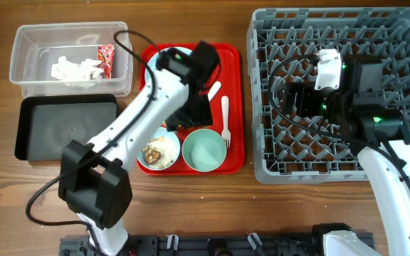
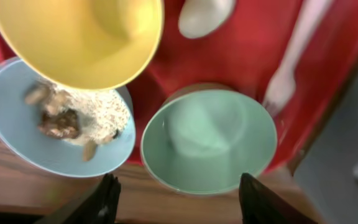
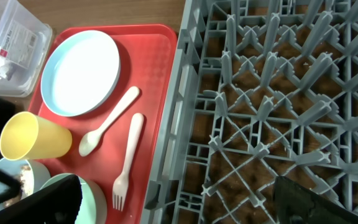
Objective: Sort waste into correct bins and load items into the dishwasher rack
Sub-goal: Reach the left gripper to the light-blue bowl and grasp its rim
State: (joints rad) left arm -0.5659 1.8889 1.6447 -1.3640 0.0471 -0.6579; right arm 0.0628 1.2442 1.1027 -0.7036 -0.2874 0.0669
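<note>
**Mia:** From up top, where is the rubbish?

**Ben:** The white tissue (image 1: 73, 70) and the red wrapper (image 1: 106, 58) lie in the clear tub (image 1: 30, 46), far left on the counter. The black tray (image 1: 66, 128) sits just nearer and looks bare. The food scraps (image 1: 160, 148) are in the blue bowl (image 1: 140, 153), at the near edge of the red tray (image 1: 235, 92).

**Mia:** And the dishwasher rack (image 1: 404, 43)?

**Ben:** It is on the right, and I see no dishes in it. The right tool (image 1: 296, 99) hangs over it. The left tool (image 1: 189, 119) hangs over the red tray, near the mint-green bowl (image 1: 204, 150).

**Mia:** What does the left wrist see?

**Ben:** Its fingers (image 2: 107, 199) are partly open and grip nothing. The mint-green bowl sits below, between them. The yellow cup (image 2: 79, 37) is over the blue bowl's edge. I can't tell if they touch.

**Mia:** And the right wrist?

**Ben:** That tool is spread wide, with nothing in it. It hangs above the rack's left side. It looks at the blue plate (image 3: 79, 71), the white spoon (image 3: 107, 121) and the white fork (image 3: 128, 162) on the red tray.

**Mia:** So which step is this?

**Ben:** I think the paper rubbish is done. The scraps and the dishes are not. Next, the left tool should drop down and pinch one bowl's rim without bumping the cup.
</note>
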